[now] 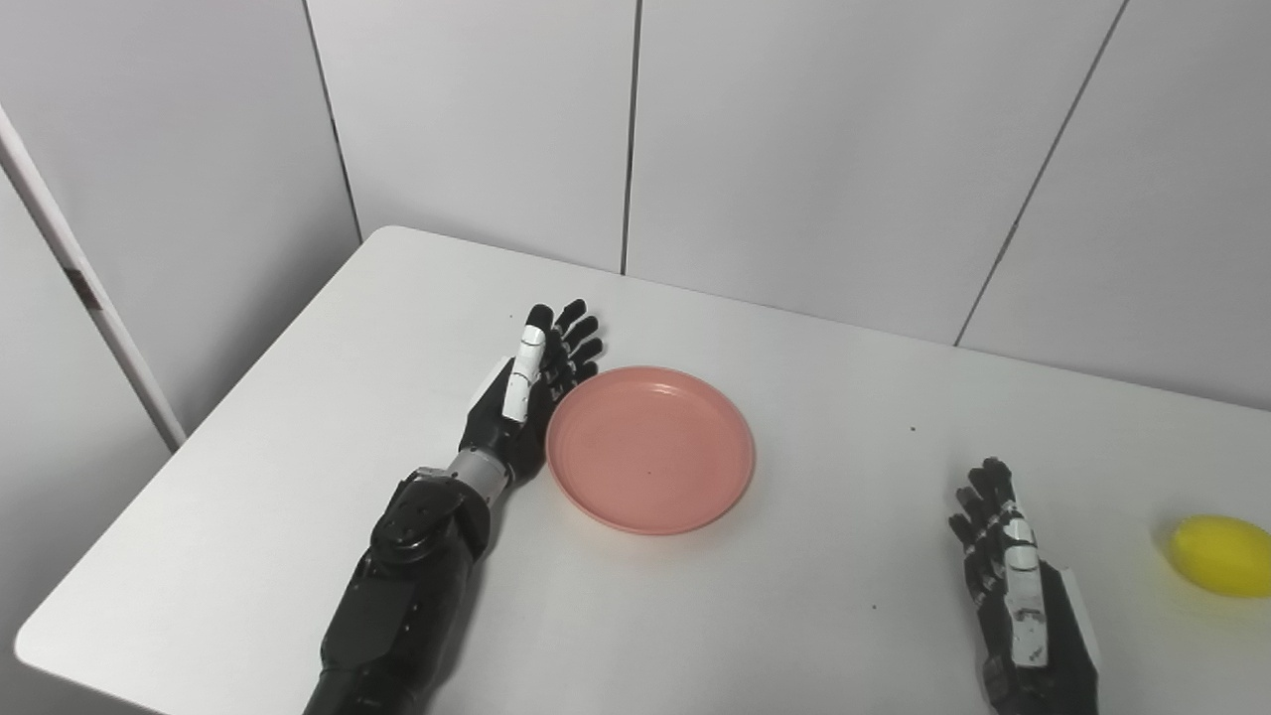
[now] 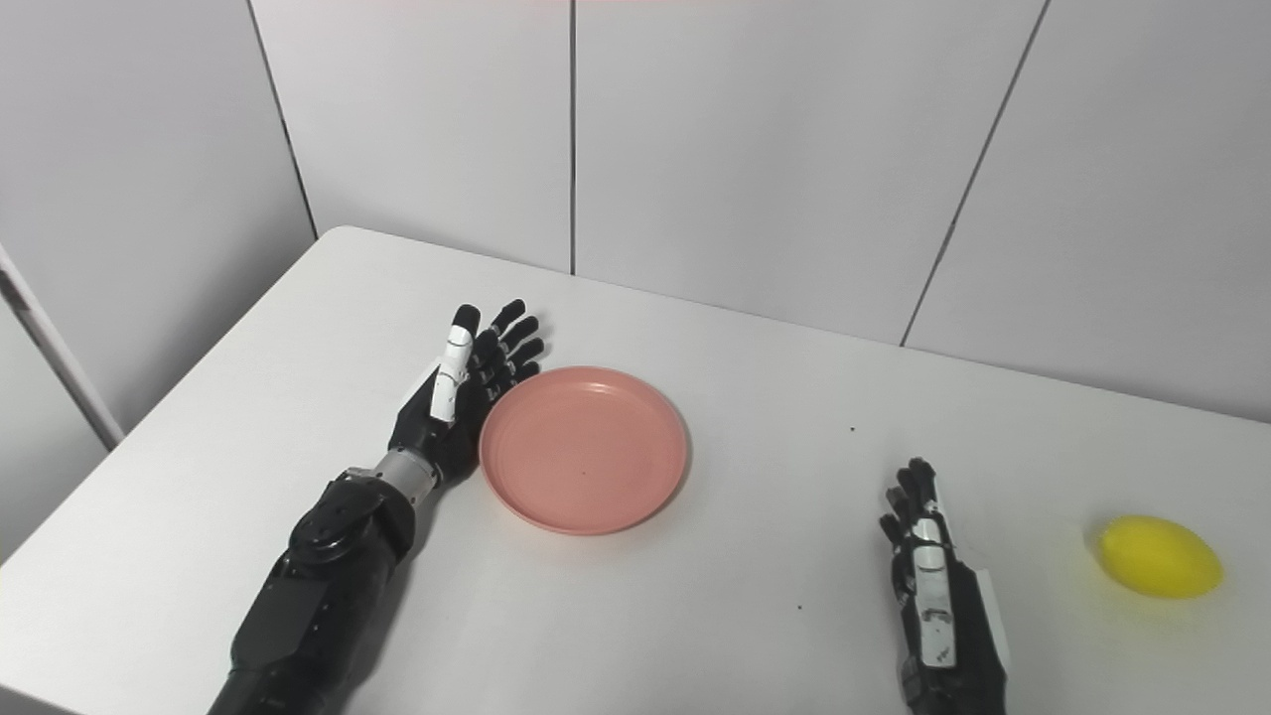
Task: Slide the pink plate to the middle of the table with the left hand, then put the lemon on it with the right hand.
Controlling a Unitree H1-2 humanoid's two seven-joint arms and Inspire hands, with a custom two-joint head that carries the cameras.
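Pink plate (image 1: 650,449) lies bare on the white desk (image 1: 298,477); left hand (image 1: 526,397) touches its left rim, fingers spread; right hand (image 2: 933,586) spread, lemon (image 2: 1159,556) right of it.

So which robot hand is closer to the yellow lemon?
Right. The right robot hand rests open just left of the lemon, apart from it. The left robot hand is far off, against the pink plate.

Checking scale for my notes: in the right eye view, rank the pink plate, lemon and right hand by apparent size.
1. pink plate, clearly largest.
2. right hand, partly cut off by the frame and nearer the camera, so unsure.
3. lemon, smallest.
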